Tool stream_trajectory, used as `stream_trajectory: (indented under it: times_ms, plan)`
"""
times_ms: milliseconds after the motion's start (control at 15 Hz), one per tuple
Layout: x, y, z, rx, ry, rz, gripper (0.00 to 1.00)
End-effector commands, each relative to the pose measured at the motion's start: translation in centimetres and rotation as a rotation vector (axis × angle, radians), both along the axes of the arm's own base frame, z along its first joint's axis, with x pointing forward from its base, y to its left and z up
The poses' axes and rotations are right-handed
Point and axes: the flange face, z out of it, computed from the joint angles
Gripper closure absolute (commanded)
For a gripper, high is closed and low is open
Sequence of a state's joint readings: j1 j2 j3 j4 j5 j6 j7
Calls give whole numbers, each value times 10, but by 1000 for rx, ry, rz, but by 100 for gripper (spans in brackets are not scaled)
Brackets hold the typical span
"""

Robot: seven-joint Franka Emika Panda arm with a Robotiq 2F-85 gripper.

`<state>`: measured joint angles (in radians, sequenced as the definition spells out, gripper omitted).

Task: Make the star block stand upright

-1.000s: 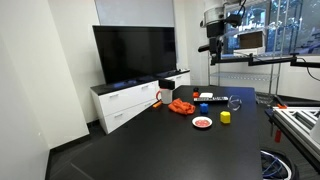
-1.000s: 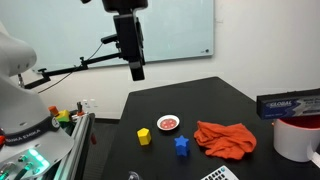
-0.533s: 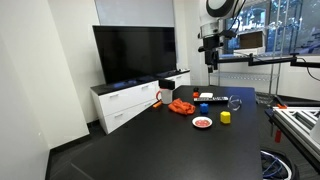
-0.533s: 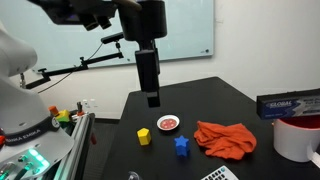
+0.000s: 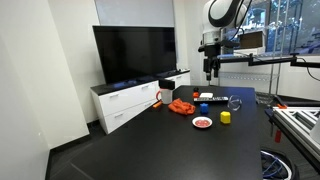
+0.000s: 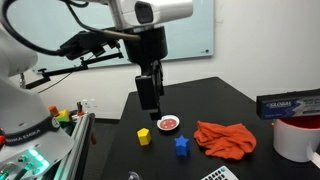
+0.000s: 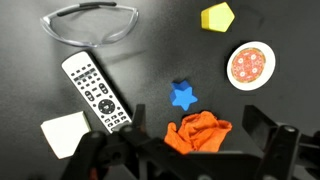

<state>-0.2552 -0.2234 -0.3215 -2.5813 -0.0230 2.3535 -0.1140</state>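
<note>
Wrist view: crumpled orange cloth [image 7: 197, 133] lies on the black tabletop [image 7: 150, 60], between the two fingers [image 7: 278, 146]. Blue star-shaped block [image 7: 182, 95] lies flat just beyond the cloth, in line with the gap between them. Round white plate [image 7: 249, 65] and yellow block [image 7: 217, 16] lie farther out, toward this finger's side. White remote control [image 7: 96, 92] and white paper card [image 7: 66, 134] sit on the opposite finger's side. Clear safety glasses [image 7: 92, 22] lie beyond the remote.
</note>
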Motion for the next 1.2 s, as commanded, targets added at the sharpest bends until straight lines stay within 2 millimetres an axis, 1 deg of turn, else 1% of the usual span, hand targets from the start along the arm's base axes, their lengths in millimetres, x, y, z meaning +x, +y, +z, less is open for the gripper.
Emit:
stream_trajectory:
  times_ms: [0, 267, 333, 467, 600, 733, 867, 1067, 1133]
  plan:
    - [-17, 28, 5, 18, -33, 40, 0]
    - [-37, 67, -12, 13, -20, 139, 0]
    - [-25, 66, -7, 18, -13, 156, 0]
    - [-23, 71, -8, 3, -16, 186, 0]
    - [-17, 70, -13, -27, -34, 206, 0]
    - [-12, 68, -22, -56, -46, 218, 0]
    - [-12, 68, -31, -69, -42, 233, 0]
    - [-16, 72, -44, -53, 25, 260, 0]
    - [-16, 72, -48, -39, 22, 221, 0]
